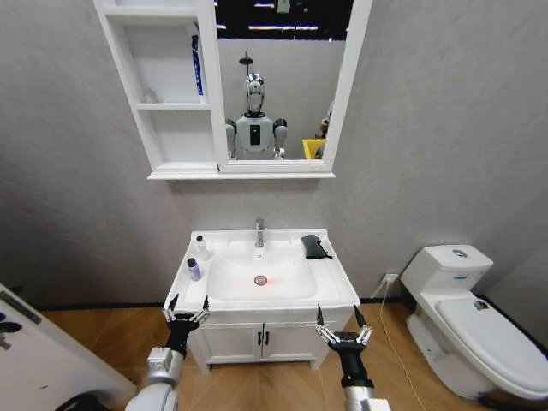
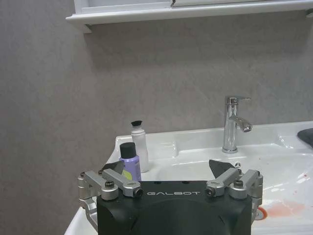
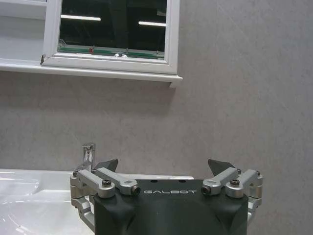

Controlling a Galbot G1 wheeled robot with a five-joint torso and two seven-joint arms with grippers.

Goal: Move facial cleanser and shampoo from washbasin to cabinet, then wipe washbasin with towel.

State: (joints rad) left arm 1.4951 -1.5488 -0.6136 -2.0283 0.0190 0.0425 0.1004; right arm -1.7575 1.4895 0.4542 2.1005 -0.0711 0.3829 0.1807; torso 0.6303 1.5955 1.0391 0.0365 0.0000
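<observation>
While both arms waited low before the washbasin (image 1: 330, 274), the two upright bottles, white (image 1: 200, 248) and purple (image 1: 194, 270), stood on its left rim, straight ahead of the spread, empty left gripper (image 1: 187, 308); the right gripper (image 1: 341, 322), likewise released, lay farther.

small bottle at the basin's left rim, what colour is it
Lilac with a black cap; clearest in the left wrist view.

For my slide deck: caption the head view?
Both open pincers, left pincer and right pincer, hover before the washbasin, bottles and towel untouched.
</observation>
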